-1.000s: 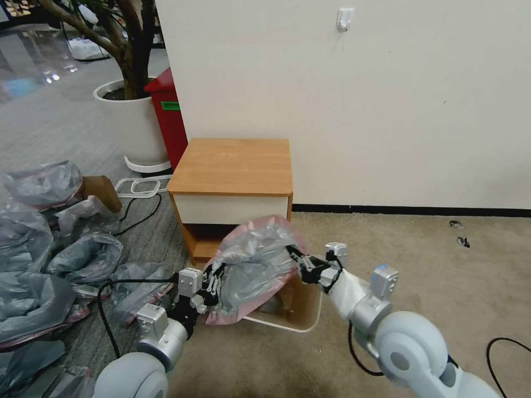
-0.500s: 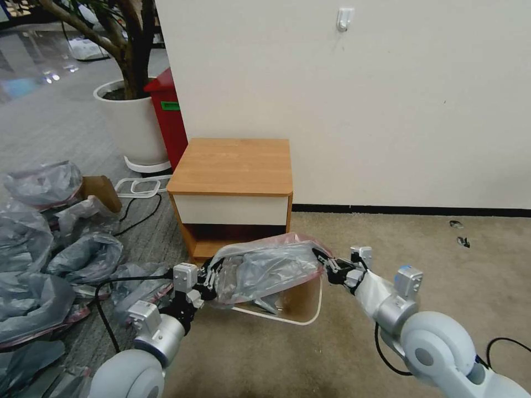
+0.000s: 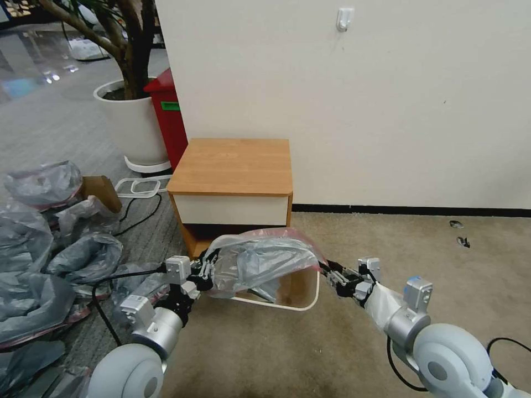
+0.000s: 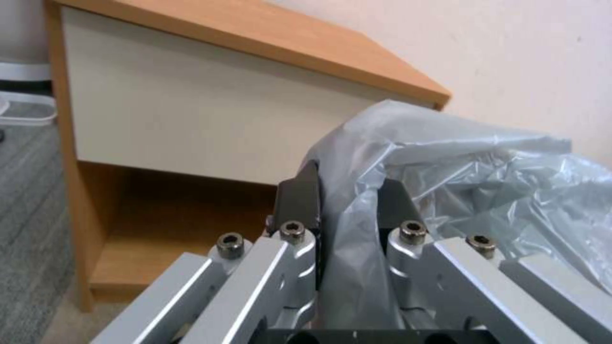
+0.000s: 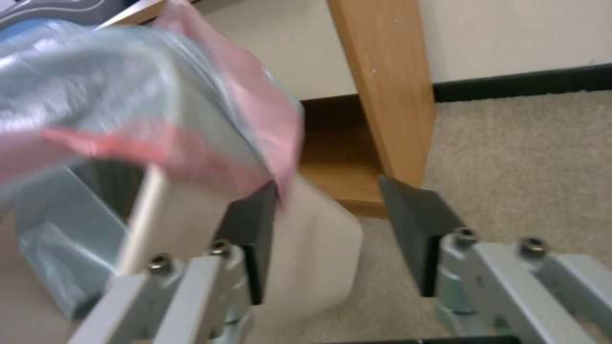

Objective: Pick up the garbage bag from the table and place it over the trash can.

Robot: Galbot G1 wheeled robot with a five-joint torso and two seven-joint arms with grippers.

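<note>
Left tool (image 3: 206,269) is pinching the bag (image 3: 260,260), right tool (image 3: 331,272) is gaping wide; bag is hovering over bin (image 3: 301,305) at lower centre, not yet seated.

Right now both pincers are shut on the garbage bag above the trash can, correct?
Not quite. The left pincer is shut on the garbage bag above the trash can, but the right pincer is open: the right wrist view shows its fingers apart.
</note>
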